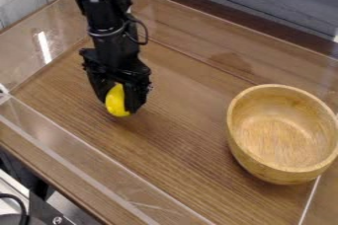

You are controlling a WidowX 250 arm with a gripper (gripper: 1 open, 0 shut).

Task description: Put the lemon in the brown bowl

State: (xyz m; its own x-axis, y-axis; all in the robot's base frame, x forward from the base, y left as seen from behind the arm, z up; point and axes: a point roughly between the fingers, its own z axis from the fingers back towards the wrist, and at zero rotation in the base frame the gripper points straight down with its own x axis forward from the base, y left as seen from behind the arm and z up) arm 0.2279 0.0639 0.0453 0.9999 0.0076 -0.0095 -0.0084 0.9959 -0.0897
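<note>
The gripper [121, 100] is clenched on the lemon [119, 101], one dark finger on each side of the fruit, at the left-centre of the wooden table [185, 120]. The lemon's lower end sits at or just above the tabletop; contact cannot be confirmed from this view. The brown bowl [282, 133] stands well apart, at the right side of the table, upright and empty, its hollow fully exposed.

Judgement on the step in hand: the grasp appears made and the job now is lift and carry. The fruit is smooth and rounded, so it may pivot or slip between narrow fingers; a straight vertical rise before any sideways travel would limit that. The lift should bring the lemon's underside clearly above the bowl's thick rim, since the bowl is deep-walled and a low approach would strike its near-left wall and could shove it. Release is best made over the centre of the hollow, low enough that the lemon does not bounce out.

Edges and room: the wood between lemon and bowl is bare, giving an unobstructed path rightward. Clear panel walls [79, 140] border the table at the near-left and far sides. The bowl sits close to the right edge, so overshoot to the right carries the most risk.
</note>
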